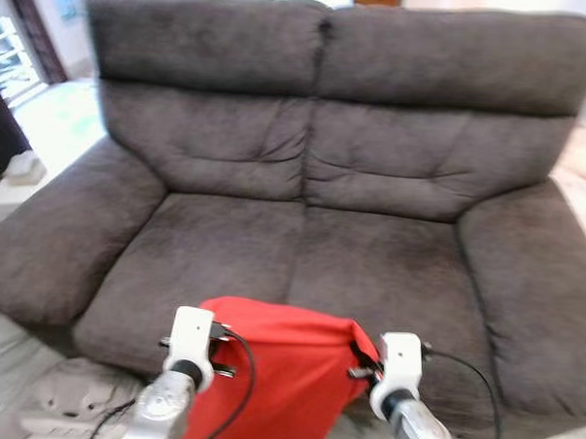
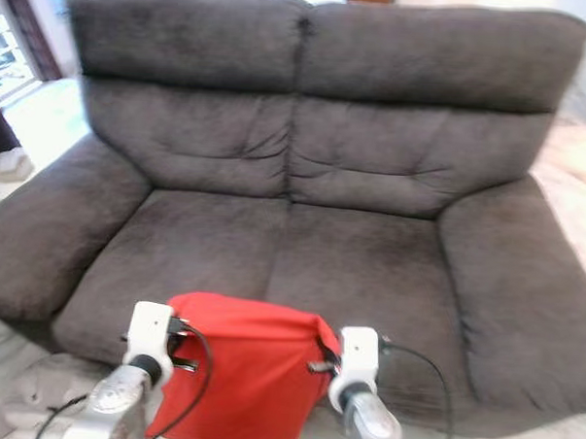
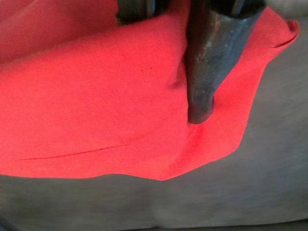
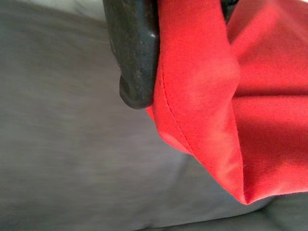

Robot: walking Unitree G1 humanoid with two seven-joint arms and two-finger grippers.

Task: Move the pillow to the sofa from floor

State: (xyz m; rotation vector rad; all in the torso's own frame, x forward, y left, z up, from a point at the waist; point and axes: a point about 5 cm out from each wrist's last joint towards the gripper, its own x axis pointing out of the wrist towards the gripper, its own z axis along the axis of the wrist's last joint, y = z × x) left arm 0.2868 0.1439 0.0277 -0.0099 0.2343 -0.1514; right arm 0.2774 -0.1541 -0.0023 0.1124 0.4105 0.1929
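Note:
A red pillow (image 1: 282, 370) hangs between my two arms, just in front of the front edge of a dark grey two-seat sofa (image 1: 370, 242). My left gripper (image 1: 219, 352) is shut on the pillow's left top edge. My right gripper (image 1: 363, 364) is shut on its right top corner. In the left wrist view a black finger (image 3: 204, 72) presses into the red fabric (image 3: 96, 96), with grey sofa fabric beyond. The right wrist view shows a black finger (image 4: 134, 53) clamped against the pillow's red seam (image 4: 202, 96).
Sofa armrests (image 1: 49, 248) (image 1: 538, 289) stand at both sides of the seat. Pale floor (image 1: 44, 121) lies to the left of the sofa. A light grey patterned object (image 1: 71, 404) lies on the floor by my left arm.

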